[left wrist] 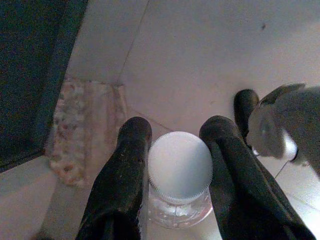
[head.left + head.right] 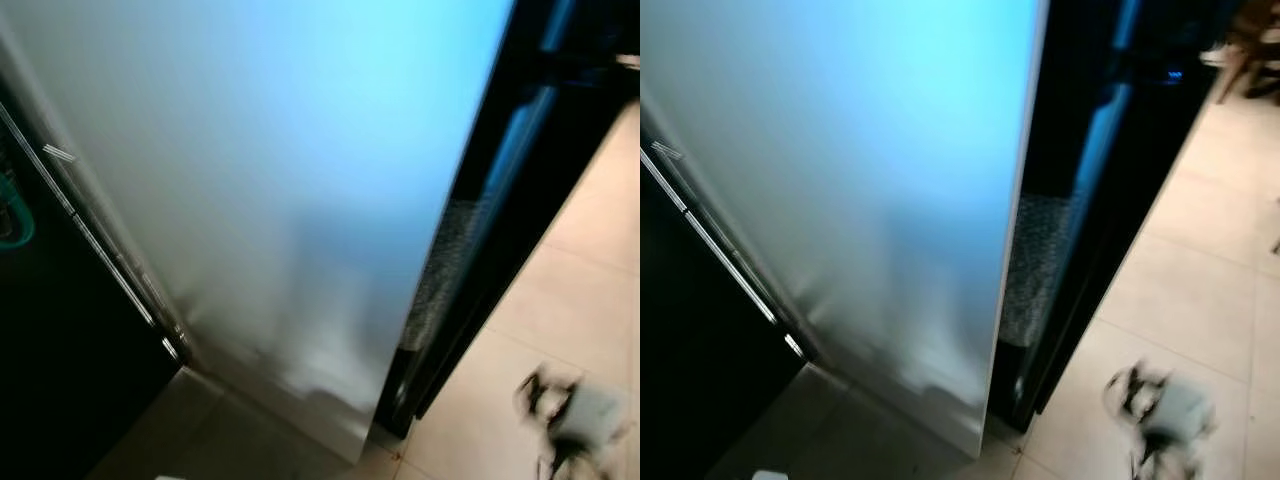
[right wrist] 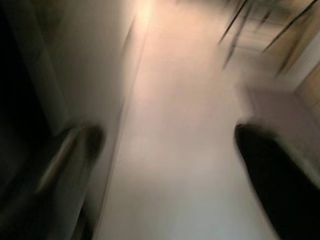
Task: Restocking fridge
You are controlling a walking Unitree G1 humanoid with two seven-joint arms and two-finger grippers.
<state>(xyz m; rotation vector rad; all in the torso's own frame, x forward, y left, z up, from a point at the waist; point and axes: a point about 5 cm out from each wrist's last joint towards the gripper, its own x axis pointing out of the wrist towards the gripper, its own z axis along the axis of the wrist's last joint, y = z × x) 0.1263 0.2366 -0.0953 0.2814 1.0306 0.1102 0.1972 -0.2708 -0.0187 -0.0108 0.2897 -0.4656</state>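
Blurred: right gripper (image 3: 170, 165), fingers spread apart over floor (image 3: 175, 125).
Bottles: one bottle (image 1: 180, 175), body partly hidden, clamped between left gripper (image 1: 175, 135) fingers.

The fridge door (image 2: 270, 170) looks like smooth brushed metal with a soft sheen; the bottle (image 1: 177, 210) is clear plastic under a matt, ribbed white cap (image 1: 180, 165); the floor tiles (image 2: 1180, 300) are smooth.

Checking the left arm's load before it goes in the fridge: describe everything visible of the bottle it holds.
The bottle is seen from above in the left wrist view. It has a round white cap with a ribbed edge, and below it a clear body, glass or plastic, with faint ridges. What it contains cannot be made out. It sits upright between the two black fingers of the left gripper, which press on either side of the cap. Pale floor tiles lie beneath.
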